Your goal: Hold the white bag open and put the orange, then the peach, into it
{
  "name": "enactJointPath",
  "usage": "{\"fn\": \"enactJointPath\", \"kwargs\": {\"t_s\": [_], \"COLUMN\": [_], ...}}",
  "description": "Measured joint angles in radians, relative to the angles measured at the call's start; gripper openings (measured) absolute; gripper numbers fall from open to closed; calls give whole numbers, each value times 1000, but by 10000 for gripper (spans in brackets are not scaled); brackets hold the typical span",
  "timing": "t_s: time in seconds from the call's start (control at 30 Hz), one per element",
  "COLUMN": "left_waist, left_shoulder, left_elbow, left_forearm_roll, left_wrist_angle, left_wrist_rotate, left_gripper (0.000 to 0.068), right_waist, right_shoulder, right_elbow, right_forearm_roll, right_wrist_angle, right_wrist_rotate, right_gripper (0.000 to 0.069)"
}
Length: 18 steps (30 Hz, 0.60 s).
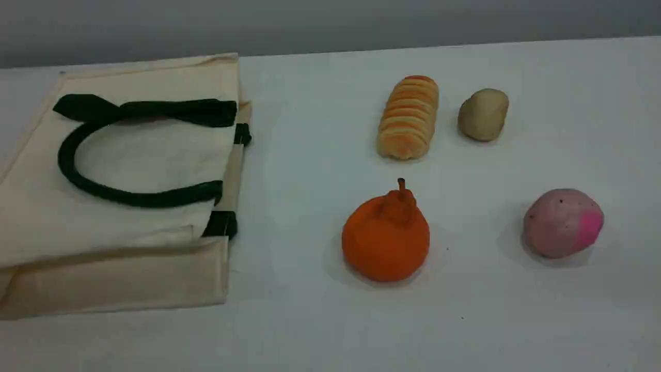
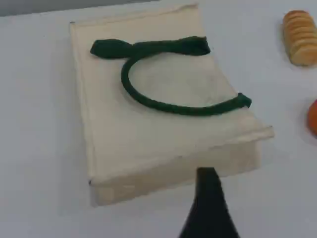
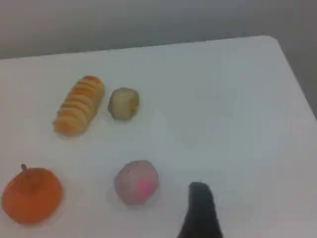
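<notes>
The white bag (image 1: 129, 170) lies flat and closed on the table's left, its dark green handle (image 1: 67, 160) curled on top. The orange (image 1: 384, 243) sits right of the bag's mouth, and the peach (image 1: 562, 223) is further right. Neither arm shows in the scene view. In the left wrist view the bag (image 2: 148, 139) lies below and ahead of a dark fingertip (image 2: 207, 183) of my left gripper. The right wrist view shows a fingertip (image 3: 199, 198) of my right gripper hovering just right of the peach (image 3: 136, 181), with the orange (image 3: 30, 196) at far left. Both grippers hold nothing.
A ridged bread loaf (image 1: 409, 118) and a tan potato (image 1: 483, 114) lie behind the orange and peach. The table's right edge (image 3: 297, 74) runs well to the right of the fruit in the right wrist view.
</notes>
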Motion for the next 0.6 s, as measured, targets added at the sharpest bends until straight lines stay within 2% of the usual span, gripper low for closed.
{"fn": "enactJointPath", "kwargs": {"t_s": [0.6], "left_waist": [0], "left_shoulder": [0], "left_elbow": [0], "left_forearm_roll": [0], "left_wrist_angle": [0], "left_wrist_rotate": [0], "left_gripper": [464], "right_waist": [0], "right_shoulder": [0], "right_elbow": [0], "right_forearm_roll": [0], "right_wrist_angle": [0], "right_wrist_rotate": [0], "right_gripper": [482]}}
